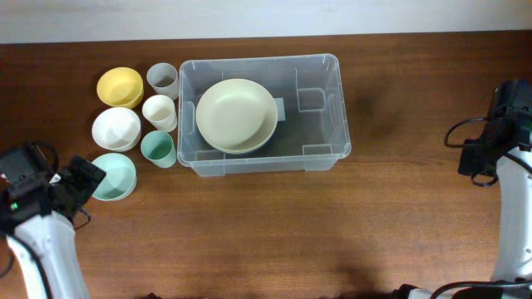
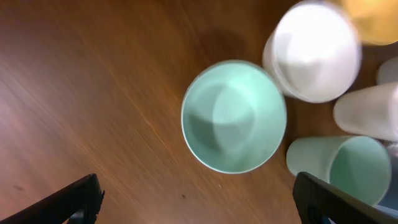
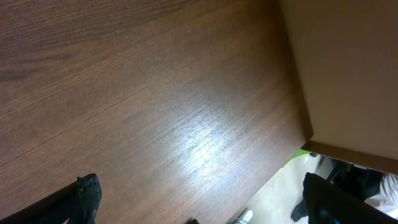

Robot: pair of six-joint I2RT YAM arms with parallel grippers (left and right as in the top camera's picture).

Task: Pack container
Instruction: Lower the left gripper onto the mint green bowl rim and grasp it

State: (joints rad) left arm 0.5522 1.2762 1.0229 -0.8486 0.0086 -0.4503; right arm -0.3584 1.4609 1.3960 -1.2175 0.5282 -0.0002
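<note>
the container (image 1: 324,124) sits on the surface (image 1: 249,241) midway across, toward the far edge, and holds just one thing: a wide cream bowl (image 1: 237,115) in its left half, with the right half bare. the packing looks barely begun. six pieces wait outside, just beside its left wall: a grey cup (image 1: 162,79), a white cup (image 1: 160,112) and a green cup (image 1: 158,149) nearest it, then a yellow bowl (image 1: 120,86), a white bowl (image 1: 115,128) and a mint bowl (image 1: 114,177) further left

the left arm (image 1: 37,208) is by the mint bowl, the left jaws spread wide and gripping nothing. the right arm (image 1: 507,149) is well apart at the right edge, the right jaws equally wide and empty

only the overhead view shows the container and the full count of what is left. the left wrist view adds what the overhead cannot: the mint bowl lies ahead of the open jaws, centred between them and untouched, so it is probably next. the right wrist view shows only bare wood and the surface's edge, nothing to grasp
</note>
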